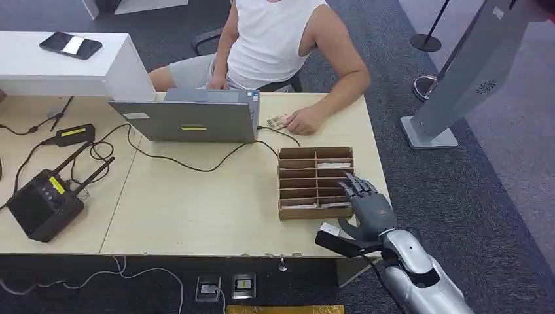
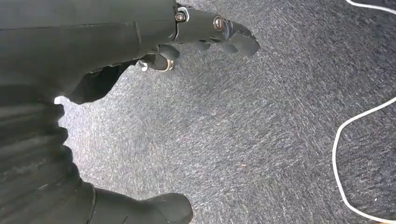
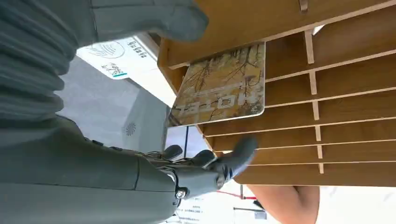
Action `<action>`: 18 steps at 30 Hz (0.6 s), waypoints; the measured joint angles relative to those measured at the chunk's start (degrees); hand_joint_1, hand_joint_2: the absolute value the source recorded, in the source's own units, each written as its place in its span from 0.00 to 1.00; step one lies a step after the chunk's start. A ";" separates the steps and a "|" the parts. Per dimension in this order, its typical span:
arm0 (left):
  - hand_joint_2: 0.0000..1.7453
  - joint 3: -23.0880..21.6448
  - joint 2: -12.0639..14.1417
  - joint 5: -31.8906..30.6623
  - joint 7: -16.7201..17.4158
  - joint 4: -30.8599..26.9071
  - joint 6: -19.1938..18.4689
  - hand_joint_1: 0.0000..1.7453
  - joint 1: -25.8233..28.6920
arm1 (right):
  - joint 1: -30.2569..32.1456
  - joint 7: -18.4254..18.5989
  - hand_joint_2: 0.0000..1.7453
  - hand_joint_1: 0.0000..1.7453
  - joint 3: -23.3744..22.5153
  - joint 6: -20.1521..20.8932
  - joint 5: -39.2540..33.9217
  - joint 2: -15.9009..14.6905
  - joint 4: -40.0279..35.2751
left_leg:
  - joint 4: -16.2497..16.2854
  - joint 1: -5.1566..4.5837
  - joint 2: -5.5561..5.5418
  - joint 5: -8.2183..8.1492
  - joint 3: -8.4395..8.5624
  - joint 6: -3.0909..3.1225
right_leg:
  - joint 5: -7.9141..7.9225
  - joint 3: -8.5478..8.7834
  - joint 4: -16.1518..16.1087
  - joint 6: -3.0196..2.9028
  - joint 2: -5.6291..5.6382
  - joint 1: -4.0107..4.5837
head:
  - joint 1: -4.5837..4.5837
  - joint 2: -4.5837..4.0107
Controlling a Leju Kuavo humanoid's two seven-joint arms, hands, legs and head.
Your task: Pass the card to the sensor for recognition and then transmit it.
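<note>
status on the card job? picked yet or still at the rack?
Nothing finished yet. The right hand is at the wooden card rack, fingers and thumb apart either side of a hotel card that leans in its slot; no grip shows. The left hand hangs over carpet. Left: grip and lift the card, present it to the sensor, then hand it over.

Office or reception-type setup: light wood tabletop [image 1: 196, 216] on dark grey carpet [image 1: 458, 190], open laptop [image 1: 190, 118] with a person seated behind it, wooden slotted card tray [image 1: 315, 183], black antenna device [image 1: 44, 203], loose cables, grey kiosk stand [image 1: 468, 72], stanchion base [image 1: 425, 42].
</note>
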 joint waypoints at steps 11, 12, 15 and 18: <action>1.00 0.00 -0.02 -0.18 0.00 0.00 0.09 0.00 -0.06 | -0.53 0.44 1.00 1.00 -0.46 0.26 -0.52 0.09 0.07 | 0.00 0.00 0.00 0.00 0.00 0.00 | 0.00 0.00 0.00 0.00 0.00 0.00 | 0.02 0.00; 1.00 0.00 -0.02 -0.26 0.00 0.00 0.13 0.00 -0.06 | -0.68 0.44 1.00 1.00 -0.46 0.26 -0.52 0.13 0.13 | 0.00 0.00 0.00 0.00 0.00 0.00 | 0.00 0.00 0.00 0.00 0.00 0.00 | 0.00 0.00; 1.00 0.00 -0.04 -0.31 0.00 0.00 0.22 0.00 -0.07 | -0.93 0.44 1.00 1.00 -0.46 0.22 -0.52 0.24 0.44 | 0.00 0.00 0.00 0.00 0.00 0.00 | 0.00 0.00 0.00 0.00 0.00 0.00 | 0.00 0.00; 1.00 0.00 -0.07 -0.31 0.00 0.00 0.26 0.00 -0.09 | -1.30 0.44 1.00 1.00 -0.46 0.13 -0.48 0.35 0.72 | 0.00 0.00 0.01 0.00 0.00 0.00 | 0.00 -0.01 0.00 0.00 0.01 0.00 | 0.00 0.00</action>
